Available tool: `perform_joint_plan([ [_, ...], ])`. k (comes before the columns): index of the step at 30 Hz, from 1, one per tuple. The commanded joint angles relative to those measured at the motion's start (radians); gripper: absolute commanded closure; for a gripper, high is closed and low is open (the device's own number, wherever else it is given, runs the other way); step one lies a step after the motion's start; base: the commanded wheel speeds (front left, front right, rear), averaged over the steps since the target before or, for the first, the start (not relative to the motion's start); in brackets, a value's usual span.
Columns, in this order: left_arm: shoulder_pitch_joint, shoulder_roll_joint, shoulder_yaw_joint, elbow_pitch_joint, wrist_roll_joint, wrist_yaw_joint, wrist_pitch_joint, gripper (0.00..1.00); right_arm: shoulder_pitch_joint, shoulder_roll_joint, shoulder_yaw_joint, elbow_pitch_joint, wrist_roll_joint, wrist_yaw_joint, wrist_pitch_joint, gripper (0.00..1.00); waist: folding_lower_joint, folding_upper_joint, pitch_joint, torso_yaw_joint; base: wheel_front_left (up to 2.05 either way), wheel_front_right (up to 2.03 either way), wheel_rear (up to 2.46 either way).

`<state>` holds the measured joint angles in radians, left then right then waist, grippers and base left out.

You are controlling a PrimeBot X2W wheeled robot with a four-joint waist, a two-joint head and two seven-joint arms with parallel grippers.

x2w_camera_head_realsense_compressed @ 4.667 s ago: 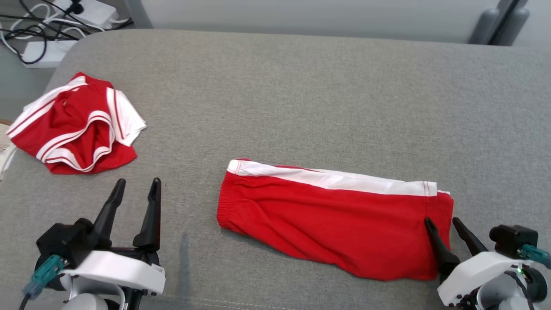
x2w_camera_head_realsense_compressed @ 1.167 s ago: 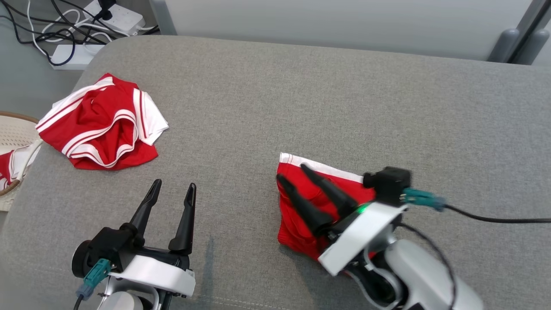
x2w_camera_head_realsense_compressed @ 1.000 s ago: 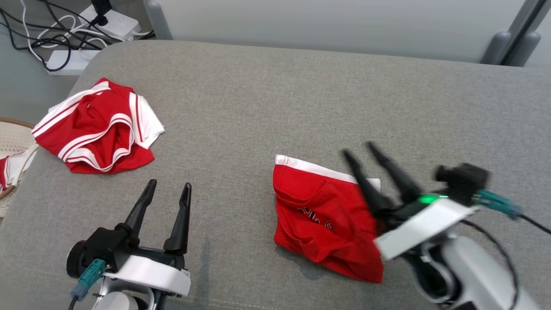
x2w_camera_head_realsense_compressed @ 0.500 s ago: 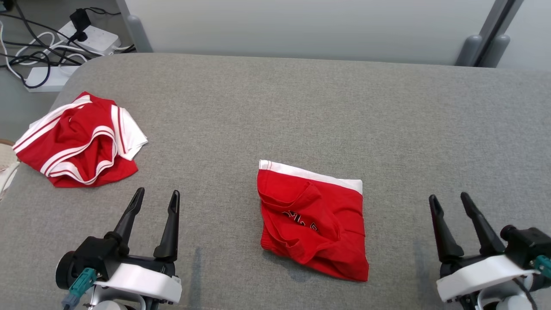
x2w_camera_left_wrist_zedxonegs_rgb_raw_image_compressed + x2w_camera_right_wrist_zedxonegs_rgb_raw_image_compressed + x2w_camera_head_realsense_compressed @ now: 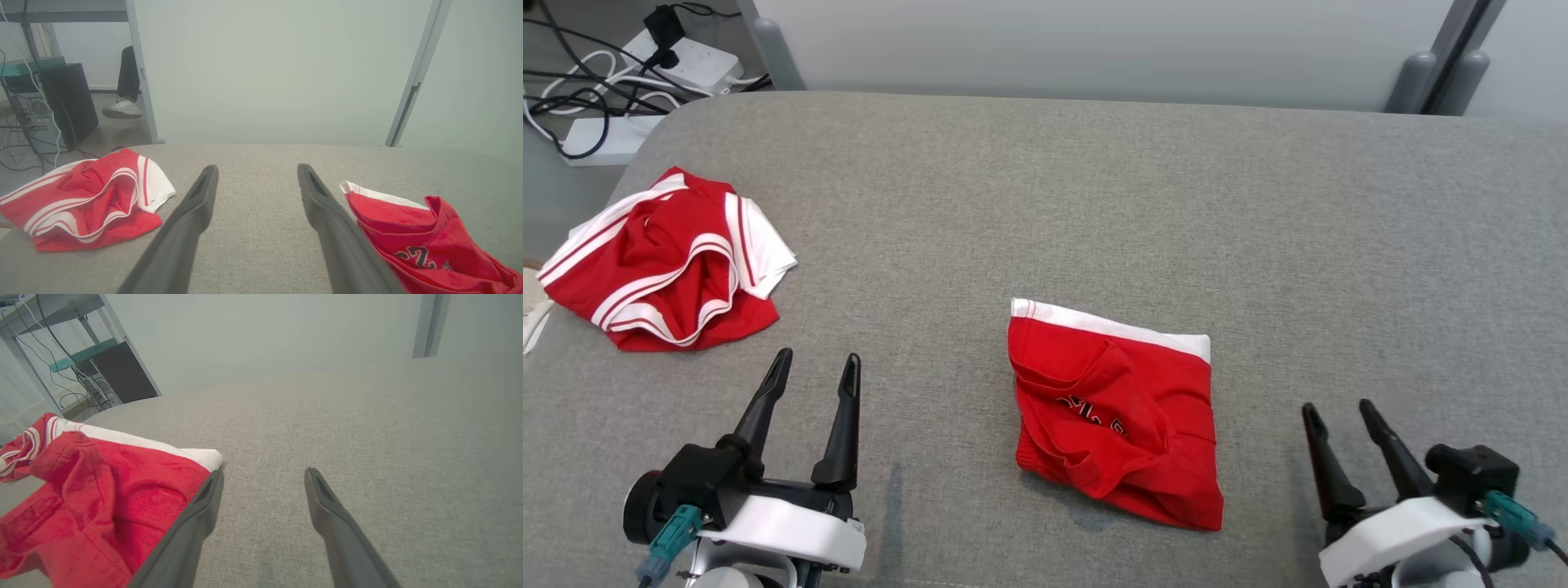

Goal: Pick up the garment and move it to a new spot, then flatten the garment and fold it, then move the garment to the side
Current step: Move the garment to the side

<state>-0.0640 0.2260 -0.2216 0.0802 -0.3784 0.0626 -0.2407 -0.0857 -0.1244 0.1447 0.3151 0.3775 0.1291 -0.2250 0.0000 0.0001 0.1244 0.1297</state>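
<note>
- Garment (image 5: 1115,425) of red fabric with a white band lies folded into a rough square, mid grey fabric tabletop (image 5: 1094,188).
- Right end effector (image 5: 1336,405) at its 3 o'clock, apart, fingers wide, empty.
- Left end effector (image 5: 818,356) at 9 o'clock, likewise wide, empty.
- Crumpled red-and-white striped cloth (image 5: 662,249) at 10 o'clock.

The head view looks steeply down from above the near edge of the grey upholstered surface (image 5: 1094,204), reaching its far edge and far left corner. The left wrist view sits low by the near left, facing level between the left end effector (image 5: 256,167) fingers toward the far wall. The right wrist view, equally low at the near right, looks along the right end effector (image 5: 264,472), canted. All three share the folded red garment (image 5: 1115,416) mid-surface and the crumpled red garment (image 5: 662,253) at the left edge.
</note>
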Motion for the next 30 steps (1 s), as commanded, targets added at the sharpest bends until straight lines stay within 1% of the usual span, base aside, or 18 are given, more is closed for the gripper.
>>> perform_joint_plan([
  [1, -0.034, 0.017, 0.030, -0.026, 0.002, 0.006, 0.001, 0.00, -0.050, -0.003, 0.044, 0.008, 0.014, 0.002, 0.005, 0.00, 0.0000, -0.0001, 0.006, 0.011, 0.00, 0.00, 0.00],
  [6, -0.045, 0.009, 0.017, -0.021, 0.001, 0.002, -0.001, 0.00, -0.113, 0.003, 0.128, 0.118, 0.062, 0.002, 0.024, 0.00, 0.0000, -0.0001, 0.017, 0.041, 0.00, 0.00, 0.00],
  [7, -0.048, 0.005, 0.012, -0.017, 0.001, 0.002, -0.002, 0.00, -0.139, 0.008, 0.161, 0.161, 0.088, 0.002, 0.024, 0.00, 0.0000, -0.0001, 0.020, 0.055, 0.00, 0.00, 0.00],
  [11, -0.054, -0.002, 0.002, -0.009, 0.001, -0.001, -0.004, 0.00, -0.185, 0.016, 0.221, 0.244, 0.142, 0.002, 0.034, 0.00, 0.0000, -0.0001, 0.027, 0.080, 0.00, 0.00, 0.00],
  [17, -0.061, -0.006, 0.001, 0.003, 0.000, -0.001, -0.009, 0.00, -0.233, 0.015, 0.320, 0.304, 0.234, 0.002, 0.049, 0.00, 0.0000, -0.0001, 0.034, 0.099, 0.00, 0.00, 0.00],
  [19, -0.061, -0.006, 0.001, 0.004, 0.000, 0.000, -0.009, 0.00, -0.238, 0.014, 0.334, 0.309, 0.251, 0.002, 0.051, 0.00, 0.0000, -0.0001, 0.034, 0.100, 0.00, 0.00, 0.00],
  [20, -0.060, -0.007, 0.002, 0.006, -0.001, 0.001, -0.011, 0.00, -0.249, 0.007, 0.361, 0.319, 0.279, 0.002, 0.054, 0.98, 0.0000, -0.0001, 0.035, 0.100, 0.00, 0.00, 0.00],
  [21, -0.059, -0.008, 0.003, 0.007, -0.002, 0.001, -0.011, 0.00, -0.253, 0.002, 0.372, 0.321, 0.290, 0.002, 0.053, 1.00, 0.0000, -0.0001, 0.035, 0.099, 0.00, 0.00, 0.00],
  [24, -0.059, -0.011, 0.002, 0.008, -0.002, 0.002, -0.013, 0.00, -0.269, -0.028, 0.398, 0.314, 0.293, 0.002, 0.028, 1.00, 0.0000, -0.0001, 0.035, 0.094, 0.00, 0.00, 0.00],
  [25, -0.059, -0.011, 0.002, 0.008, -0.002, 0.002, -0.013, 0.00, -0.269, -0.028, 0.398, 0.314, 0.293, 0.002, 0.028, 1.00, 0.0000, -0.0001, 0.035, 0.094, 0.00, 0.00, 0.00],
  [28, -0.059, -0.011, 0.003, 0.008, -0.002, 0.001, -0.014, 0.00, -0.276, -0.067, 0.400, 0.290, 0.270, 0.002, -0.003, 1.00, 0.0000, -0.0001, 0.035, 0.078, 0.00, 0.00, 0.00],
  [30, -0.058, -0.009, 0.002, 0.006, -0.002, 0.000, -0.015, 0.00, -0.272, -0.091, 0.384, 0.265, 0.250, 0.002, -0.017, 1.00, 0.0000, -0.0001, 0.037, 0.061, 0.00, 0.00, 0.00],
])
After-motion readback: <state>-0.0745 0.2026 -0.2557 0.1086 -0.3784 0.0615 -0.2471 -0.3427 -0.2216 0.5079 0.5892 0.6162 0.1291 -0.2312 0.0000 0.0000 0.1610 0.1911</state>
